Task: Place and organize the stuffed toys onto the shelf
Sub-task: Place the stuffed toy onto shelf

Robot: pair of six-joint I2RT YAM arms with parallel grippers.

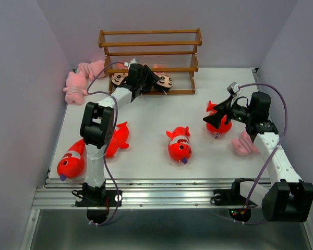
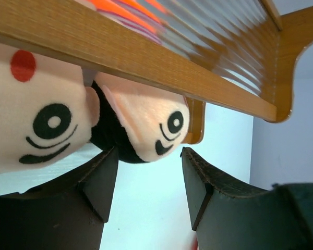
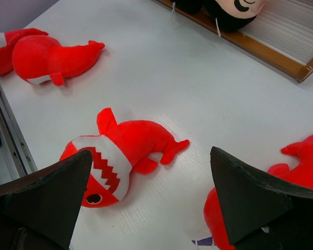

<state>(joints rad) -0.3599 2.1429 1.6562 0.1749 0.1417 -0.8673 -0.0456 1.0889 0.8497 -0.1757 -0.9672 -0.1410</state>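
Left jaws open at the shelf [image 1: 148, 44], which stands at the far edge of the surface [image 1: 146, 112].
Two boy dolls [image 2: 41, 120] lie on the lowest tier, just before the left jaws, which stand apart and hold nothing. The right jaws are wide open and empty, above a red fish [image 1: 219, 124] near the right edge.

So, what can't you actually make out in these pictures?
Top view: the left gripper covers the shelf's bottom tier between two dolls, so what lies there is hidden.
Top view: the right gripper hides most of one red fish; the right arm covers part of a pink toy.
Left wrist view: something orange-striped above the rail is too blurred to name.
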